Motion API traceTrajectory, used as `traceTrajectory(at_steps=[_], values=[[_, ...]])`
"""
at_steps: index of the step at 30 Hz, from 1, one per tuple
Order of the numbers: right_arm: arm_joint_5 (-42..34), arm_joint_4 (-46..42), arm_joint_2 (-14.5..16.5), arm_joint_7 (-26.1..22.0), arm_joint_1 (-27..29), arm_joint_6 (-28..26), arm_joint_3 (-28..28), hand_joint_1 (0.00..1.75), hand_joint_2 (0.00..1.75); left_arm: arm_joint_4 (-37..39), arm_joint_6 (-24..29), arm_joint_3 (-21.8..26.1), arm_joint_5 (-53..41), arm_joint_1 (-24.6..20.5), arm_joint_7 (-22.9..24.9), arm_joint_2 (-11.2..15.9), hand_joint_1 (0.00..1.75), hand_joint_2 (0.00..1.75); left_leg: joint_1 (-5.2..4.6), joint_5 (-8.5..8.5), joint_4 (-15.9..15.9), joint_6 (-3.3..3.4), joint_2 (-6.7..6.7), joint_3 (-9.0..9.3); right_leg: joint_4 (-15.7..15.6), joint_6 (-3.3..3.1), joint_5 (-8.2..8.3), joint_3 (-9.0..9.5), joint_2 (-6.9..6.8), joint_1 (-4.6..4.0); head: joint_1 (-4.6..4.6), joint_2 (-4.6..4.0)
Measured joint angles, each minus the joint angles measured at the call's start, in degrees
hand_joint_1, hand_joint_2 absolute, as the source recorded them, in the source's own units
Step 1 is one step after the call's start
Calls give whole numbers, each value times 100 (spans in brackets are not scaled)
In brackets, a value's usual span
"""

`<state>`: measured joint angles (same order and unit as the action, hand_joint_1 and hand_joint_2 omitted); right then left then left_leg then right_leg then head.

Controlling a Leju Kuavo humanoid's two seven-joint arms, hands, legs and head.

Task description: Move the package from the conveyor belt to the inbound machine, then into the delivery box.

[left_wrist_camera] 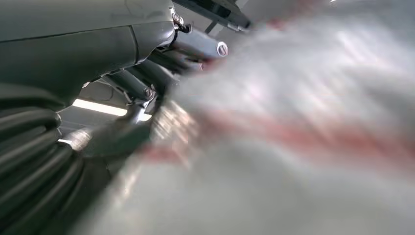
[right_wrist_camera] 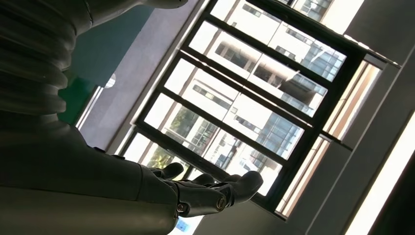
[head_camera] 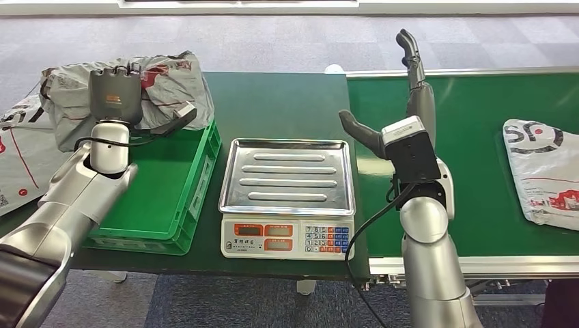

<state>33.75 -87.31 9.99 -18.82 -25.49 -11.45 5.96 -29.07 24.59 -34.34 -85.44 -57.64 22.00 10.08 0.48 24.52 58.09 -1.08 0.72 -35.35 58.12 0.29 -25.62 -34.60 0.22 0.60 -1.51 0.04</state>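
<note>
A grey package (head_camera: pixel 171 85) with red print is bunched up over the far rim of the green delivery box (head_camera: pixel 160 195). My left hand (head_camera: pixel 115 92) grips its near side, thumb jutting right. The left wrist view shows that hand (left_wrist_camera: pixel 147 83) pressed into the blurred package (left_wrist_camera: pixel 293 127). My right hand (head_camera: pixel 414 96) is raised over the green conveyor belt (head_camera: pixel 471 116), fingers straight up, thumb out and nothing in it; the right wrist view shows this hand (right_wrist_camera: pixel 210 191) spread against a window. A second white package (head_camera: pixel 543 171) lies on the belt at the right edge.
The scale (head_camera: pixel 287 236) with its bare steel tray (head_camera: pixel 287 176) stands between the box and the belt. Another grey package (head_camera: pixel 17 154) lies left of the box. The dark green table (head_camera: pixel 273 102) runs behind the scale.
</note>
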Motion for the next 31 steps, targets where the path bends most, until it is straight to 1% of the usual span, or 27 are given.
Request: traceTrajectory(at_steps=[2, 3, 7, 10, 17, 27, 28, 29, 30, 31], values=[[-75, 41, -1, -27, -64, -52, 1, 0, 175, 198, -394, 122, 1, 29, 186, 36, 0, 0, 0, 1, -2, -1, -10, 2, 0, -3, 2, -3, 8, 0, 0, 0], [-113, 63, -3, -36, -88, -89, 1, 0, 175, 313, -460, 215, 2, 60, 244, 59, 0, 0, 1, 1, -2, -2, -19, 3, 0, -5, 4, -6, 13, 0, 0, 0], [-205, 143, -15, -51, -136, -186, 1, 0, 175, 650, -268, 555, 2, 183, 272, 134, 0, 0, 4, -1, -2, -4, -22, 0, 0, -10, 5, -11, 12, -5, 0, 0], [-222, 191, -15, -55, -153, -191, 1, 0, 175, 783, -260, 685, 2, 191, 271, 157, 0, 0, 5, -2, -2, -5, -12, -4, 0, -10, 4, -11, 4, -8, 0, 0], [-244, 262, -15, -52, -160, -200, 1, 0, 175, 930, -280, 812, 0, 191, 294, 161, 0, 0, 3, -1, -1, -5, -14, -6, 0, -9, 5, -13, 6, -5, 0, 0], [-86, 263, 35, 60, -158, -187, 1, 0, 175, 944, -310, 868, 0, 191, 508, 156, 0, 0, 4, -2, -1, -5, -16, -5, 0, -10, 5, -14, 7, -7, 0, 0], [-25, 262, 44, 66, -158, -215, 1, 0, 175, 942, -326, 869, 6, 197, 492, 147, 0, 44, 4, -1, 1, -5, -17, -3, -2, -9, 4, -17, 9, -6, 0, 0], [130, 254, 56, 71, -151, -320, -3, 0, 175, 888, -414, 894, 37, 262, 390, 73, 0, 87, -1, 0, 3, -4, -19, 1, -5, -9, 5, -20, 11, -2, -1, 0], [450, 222, 72, 49, -117, -586, -36, 0, 175, 663, -638, 982, 151, 436, 150, -67, 0, 131, -10, 3, 3, 2, -19, 14, -9, 1, -2, -18, 10, 9, -3, 0], [616, 209, 79, 44, -103, -722, -49, 0, 175, 570, -753, 1020, 202, 518, 20, -140, 0, 175, -15, 5, 5, 5, -20, 20, -12, 4, -4, -19, 11, 15, -4, 0]])
